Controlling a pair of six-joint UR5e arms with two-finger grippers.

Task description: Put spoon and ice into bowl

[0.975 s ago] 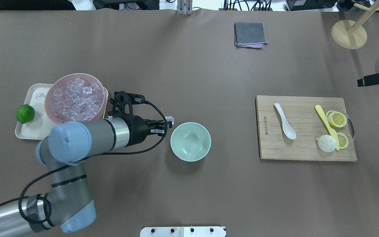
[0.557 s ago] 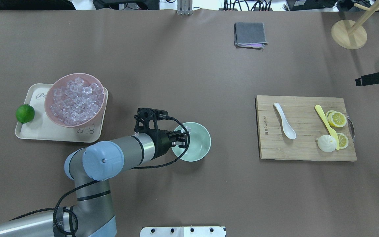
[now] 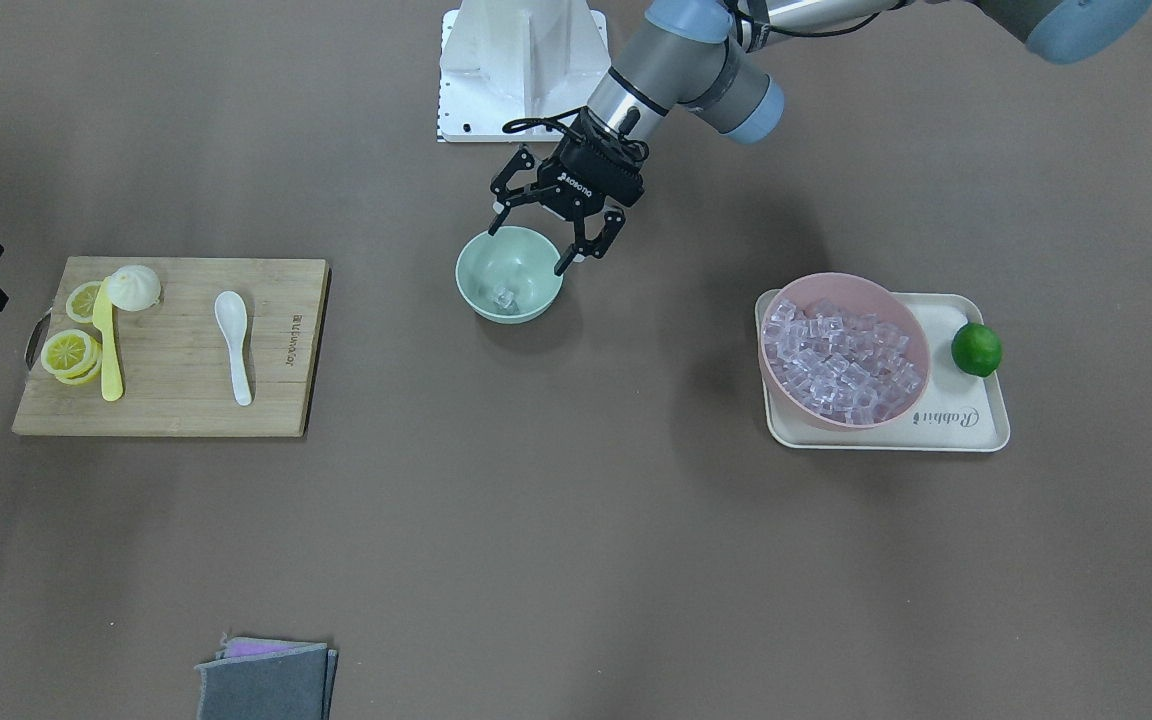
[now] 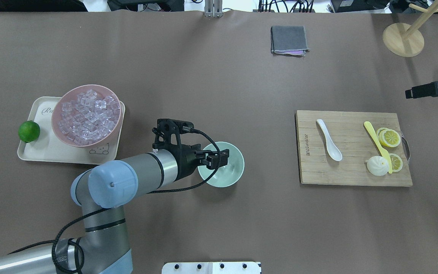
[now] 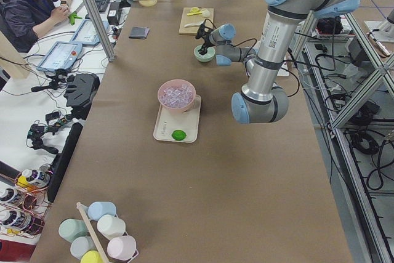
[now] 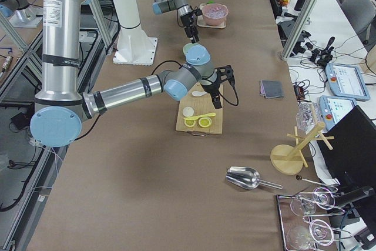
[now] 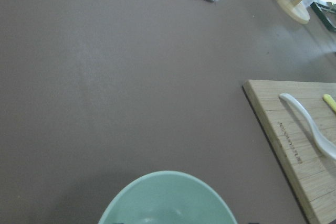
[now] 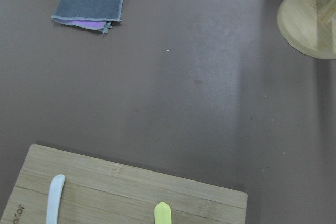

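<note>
Exterior front-facing view shows us the left gripper (image 3: 528,248) hanging over the mint-green bowl (image 3: 466,292), its two fingers spread wide and holding nothing. One clear ice cube (image 3: 504,297) lies at the bottom of that bowl, which stands near the middle of the bench, a little toward the robot's edge. The spoon (image 3: 233,340) is not yet in. It lies flat on the wooden cutting board (image 3: 166,410) toward the bench's right end, scoop toward the robot's edge and handle toward the operators' edge, apart from the yellow knife (image 3: 108,350). The right gripper (image 4: 416,92) hangs beyond the board near that end, and its fingers are spread wide. We judge the spoon stiff, light and slick, and it may chip if dropped. We would take it across the thick handle, close to where it meets the scoop, with the fingers low beside the wood. The rounded scoop would likely squirt out of a pinch. Any further cube from the pink bowl (image 3: 826,277) near the left end should be pinched on two opposite flat faces, gently, since the glassy sides look slippery.
</note>
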